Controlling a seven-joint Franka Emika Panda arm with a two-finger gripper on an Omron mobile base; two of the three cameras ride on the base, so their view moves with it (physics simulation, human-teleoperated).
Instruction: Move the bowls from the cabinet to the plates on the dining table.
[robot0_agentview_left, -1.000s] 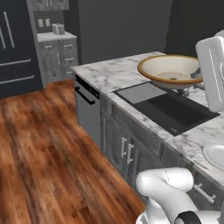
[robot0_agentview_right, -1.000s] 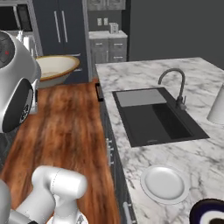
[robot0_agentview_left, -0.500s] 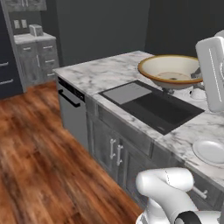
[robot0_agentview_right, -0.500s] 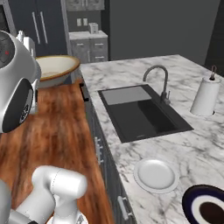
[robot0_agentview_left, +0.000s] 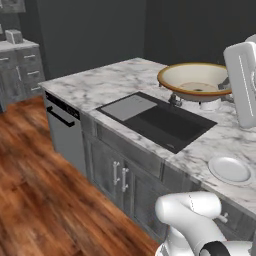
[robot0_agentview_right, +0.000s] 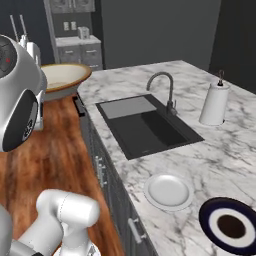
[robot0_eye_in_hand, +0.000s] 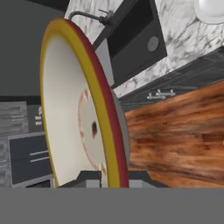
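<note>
The floor (robot0_agentview_left: 45, 200) is reddish-brown wood plank. The walls (robot0_agentview_left: 100, 30) are dark grey and unlit. A low grey drawer unit (robot0_agentview_right: 80, 50) with a pale top stands against the far wall. Light is even, without strong shadows.

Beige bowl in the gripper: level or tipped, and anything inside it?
Level and empty. The beige bowl sits rim-up in both base views, its bare inside showing; the gripper pinches its rim.
</note>
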